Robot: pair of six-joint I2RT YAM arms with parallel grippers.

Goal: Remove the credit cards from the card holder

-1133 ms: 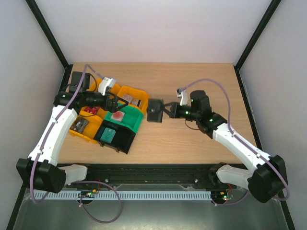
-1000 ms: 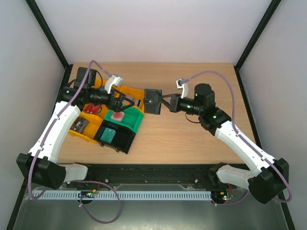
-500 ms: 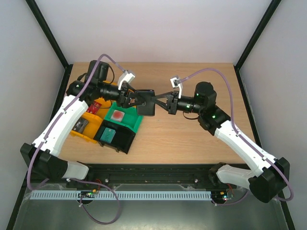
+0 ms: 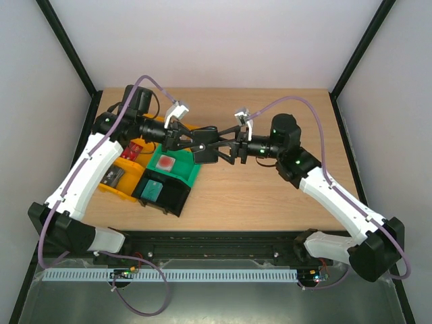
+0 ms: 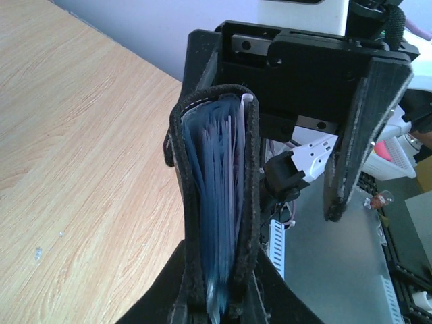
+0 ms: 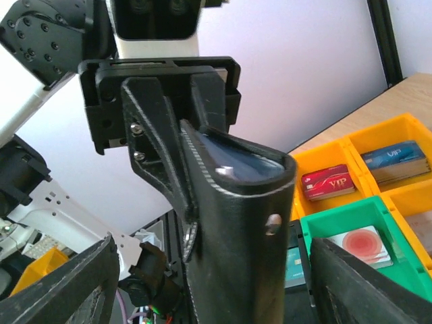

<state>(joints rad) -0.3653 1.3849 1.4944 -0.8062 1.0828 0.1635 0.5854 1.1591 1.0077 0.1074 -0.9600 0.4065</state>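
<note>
Starting at the left of the desk (image 4: pixel 270 196), I am looking at a yellow bin (image 6: pixel 378 128) and a green bin (image 6: pixel 344 212), hard glossy plastic, with thick stacks of cards (image 6: pixel 327 181) lying in them: a red one, and a pale one with a red disc. Moving right, my left fingers (image 6: pixel 158 148) are clamping one end of the card holder (image 4: pixel 204 152) and holding it up off the desk, on edge, between the two arms and beside the bins. Further right, my right fingers (image 6: pixel 378 283) are standing well apart, one on each side of the holder and not touching it. I am reading this as the step of getting the holder steadied for opening. The next move is calling for the right fingers to close on the holder and the left grip to let go. The holder is looking like soft black stitched leather with a small clasp stud, and its pockets are showing as a stack of pale blue, limp clear sleeves (whether cards are sitting in them I cannot tell).
</note>
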